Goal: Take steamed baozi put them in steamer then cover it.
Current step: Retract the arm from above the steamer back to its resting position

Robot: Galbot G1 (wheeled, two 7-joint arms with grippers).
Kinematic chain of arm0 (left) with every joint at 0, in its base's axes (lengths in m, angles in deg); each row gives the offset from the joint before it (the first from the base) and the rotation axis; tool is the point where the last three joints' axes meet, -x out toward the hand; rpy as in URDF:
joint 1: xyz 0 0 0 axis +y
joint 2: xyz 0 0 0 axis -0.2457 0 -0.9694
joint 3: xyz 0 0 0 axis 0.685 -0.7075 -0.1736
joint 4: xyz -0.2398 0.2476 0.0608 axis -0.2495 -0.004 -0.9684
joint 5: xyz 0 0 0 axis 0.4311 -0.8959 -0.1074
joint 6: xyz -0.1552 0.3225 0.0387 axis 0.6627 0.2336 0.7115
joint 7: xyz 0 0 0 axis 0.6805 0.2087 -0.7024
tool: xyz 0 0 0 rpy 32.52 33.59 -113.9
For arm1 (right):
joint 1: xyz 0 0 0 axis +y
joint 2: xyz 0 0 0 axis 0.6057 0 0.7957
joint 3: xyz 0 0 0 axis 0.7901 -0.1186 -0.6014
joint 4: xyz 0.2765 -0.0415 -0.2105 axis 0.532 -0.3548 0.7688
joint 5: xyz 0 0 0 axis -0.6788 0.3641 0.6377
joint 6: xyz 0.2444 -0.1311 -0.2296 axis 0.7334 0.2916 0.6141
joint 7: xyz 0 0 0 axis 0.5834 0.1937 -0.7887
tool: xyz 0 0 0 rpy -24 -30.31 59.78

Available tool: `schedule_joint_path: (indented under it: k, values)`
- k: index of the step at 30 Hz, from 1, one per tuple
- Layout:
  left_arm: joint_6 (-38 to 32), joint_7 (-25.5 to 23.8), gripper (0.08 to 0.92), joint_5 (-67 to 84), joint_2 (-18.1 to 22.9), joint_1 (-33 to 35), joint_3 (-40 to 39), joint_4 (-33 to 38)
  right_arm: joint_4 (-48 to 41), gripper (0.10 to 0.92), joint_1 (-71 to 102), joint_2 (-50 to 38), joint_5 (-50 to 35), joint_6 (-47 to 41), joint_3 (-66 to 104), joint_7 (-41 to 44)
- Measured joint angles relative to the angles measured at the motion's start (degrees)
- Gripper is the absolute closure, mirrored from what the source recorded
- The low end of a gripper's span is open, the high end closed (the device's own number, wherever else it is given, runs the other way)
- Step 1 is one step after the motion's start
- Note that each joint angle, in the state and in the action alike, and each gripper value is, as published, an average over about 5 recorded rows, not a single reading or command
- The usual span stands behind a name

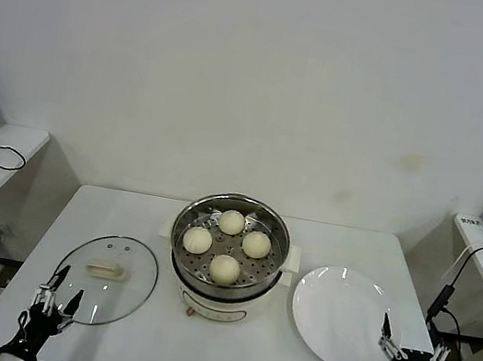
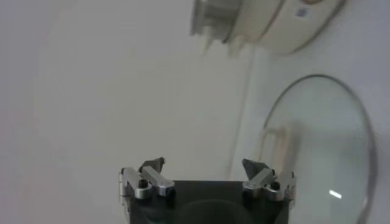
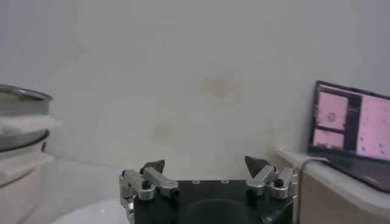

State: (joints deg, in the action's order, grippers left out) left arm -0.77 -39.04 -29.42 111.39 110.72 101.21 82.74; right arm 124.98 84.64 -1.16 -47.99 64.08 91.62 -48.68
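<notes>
A: Head view first. What lies where?

B: The steamer stands mid-table, and all four baozi already sit on its tray. The cover lies flat on the table to the steamer's left, handle up, well apart from the pot. The plate on the right is bare.

A: So the loading looks done?

B: I judge so; only the covering remains. The cover sits on the left arm's side, probably so that arm can lift it by its handle.

A: And the arms?

B: The left gripper hovers well above the table's near left corner, just beside the cover's near rim, jaws spread and holding nothing. The right gripper is at the near right corner by the plate's edge, jaws likewise spread, idle.

A: What does the left wrist view add?

B: It shows the left gripper with a clear gap between its jaws, the cover and its handle close ahead, and the steamer's white base farther off. The baozi are hidden from here.

A: The right wrist view?

B: The right gripper is released and empty. Only the steamer's side, a sliver of the plate and a laptop on a side desk show; the cover is not seen.
</notes>
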Motion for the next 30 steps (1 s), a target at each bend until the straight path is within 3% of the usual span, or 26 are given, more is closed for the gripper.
schedule_joint_path:
  k: [30]
  values:
    - [0.4, -1.8, 0.177, -5.3, -4.1, -16.6, -8.0, -14.6, 0.4, 0.202, 3.0, 4.6, -0.4, -0.4, 2.2, -0.9]
